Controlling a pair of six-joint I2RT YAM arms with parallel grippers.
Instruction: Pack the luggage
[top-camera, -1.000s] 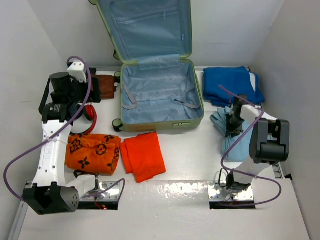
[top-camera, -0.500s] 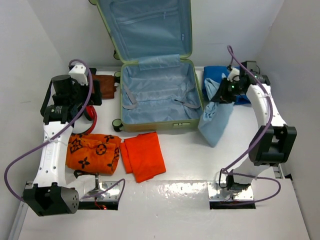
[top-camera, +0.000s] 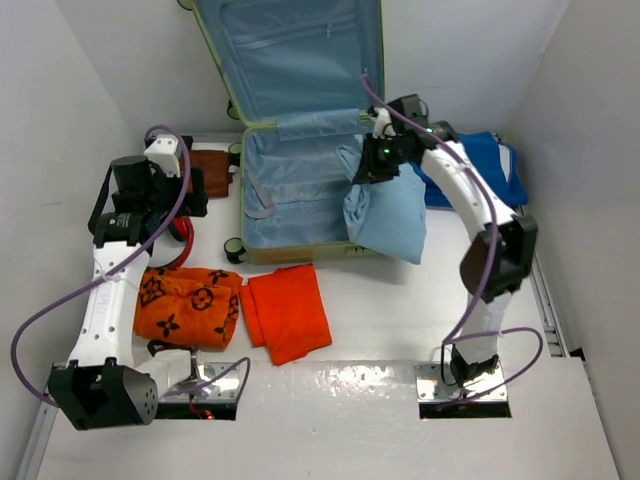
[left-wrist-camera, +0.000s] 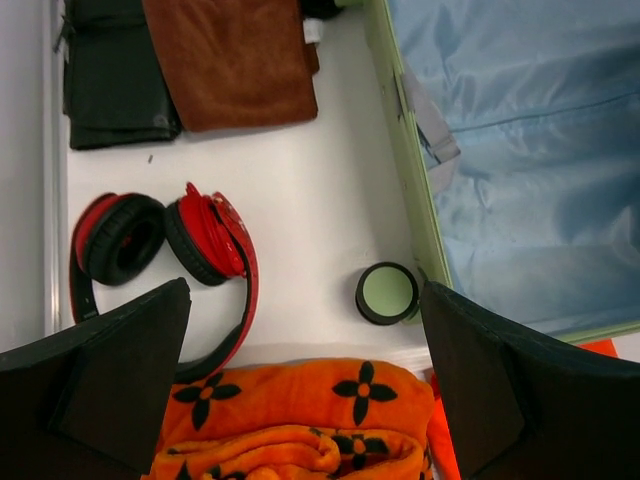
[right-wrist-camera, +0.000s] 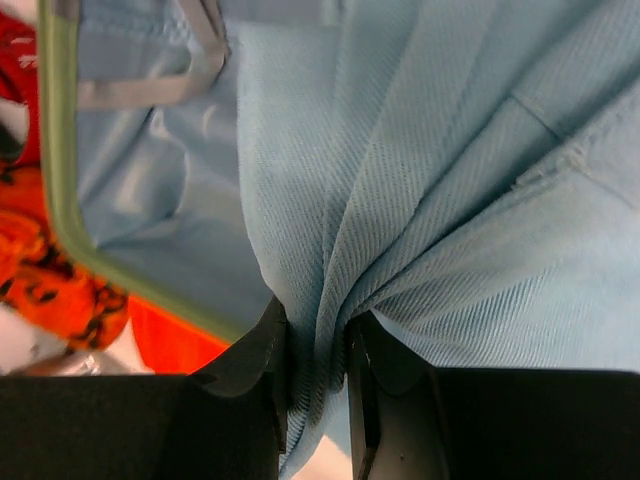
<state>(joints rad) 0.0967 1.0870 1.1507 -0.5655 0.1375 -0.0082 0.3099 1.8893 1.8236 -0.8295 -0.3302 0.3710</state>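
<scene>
At the three o'clock rim of the pale green hard-shell suitcase (top-camera: 300, 252), the right gripper (right-wrist-camera: 316, 345) pinches a bunched fold of limp, probably light, pale blue cloth (top-camera: 392, 220); the left gripper (left-wrist-camera: 305, 300) is spread, empty.

The luggage (top-camera: 320, 195) lies at the back middle of the counter (top-camera: 380, 300), its lid (top-camera: 290, 50) upright behind it; a garment (top-camera: 388, 215) hangs from the right fingers (right-wrist-camera: 258, 365) over the luggage's right side and front rim; a stack (top-camera: 485, 165) lies right of the luggage; left of it lie a towel (left-wrist-camera: 235, 60) and, further left, a pouch (left-wrist-camera: 115, 75); headphones (left-wrist-camera: 165, 245) lie before these; a blanket (top-camera: 185, 305) lies nearer still, with a shirt (top-camera: 290, 312) just beside it on the right, before the luggage.
</scene>
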